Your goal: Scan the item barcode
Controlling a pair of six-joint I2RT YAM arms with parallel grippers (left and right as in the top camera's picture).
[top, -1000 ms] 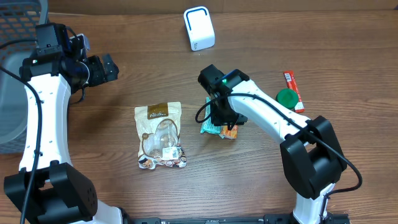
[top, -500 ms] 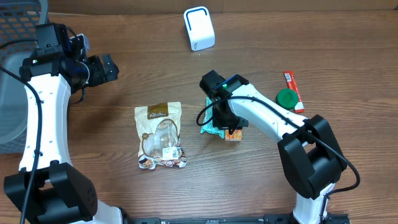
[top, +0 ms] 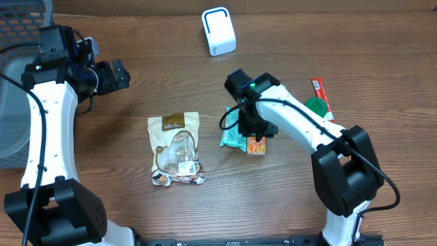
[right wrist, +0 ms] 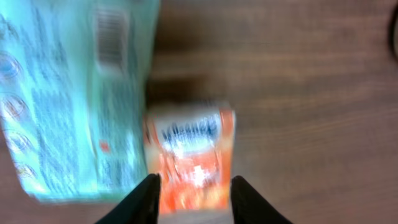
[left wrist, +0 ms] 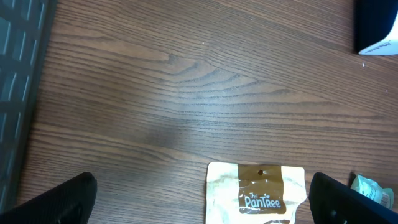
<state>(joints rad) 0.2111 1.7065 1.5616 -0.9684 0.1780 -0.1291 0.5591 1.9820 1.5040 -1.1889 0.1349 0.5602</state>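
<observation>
R gripper (right wrist: 194, 190) sits low over the orange packet (right wrist: 189, 152), its 2 fingers (right wrist: 148, 200) straddling the packet's near end. The wrist view is blurred, so can't tell if they're pinching it or just flanking it. The packet lies flat on the table (top: 287, 205), touching the teal packet (top: 232, 131) on its left. The teal one shows a barcode on its upper face.

Vs 1 s ago: R wrist has edged a bit toward the far-right, so more of the teal packet shows in the overhead view. The orange packet has slid slightly right but isn't lifted. Looks like a grasp being re-tried — likely the packet slipped or got nudged rather than caught, so pickup prob isn't done yet.

L gripper (top: 116, 74) hasn't moved — jaws spread wide, holding nothing, parked above the table near the basket (top: 13, 82), snack bag (left wrist: 256, 194) below its camera.

Scanner (top: 218, 31) stands at the far edge, well apart from both packets. Task is early: item needs a firm hold, then a carry w/ barcode facing the scanner. No barcode visible on the orange packet's top face.
</observation>
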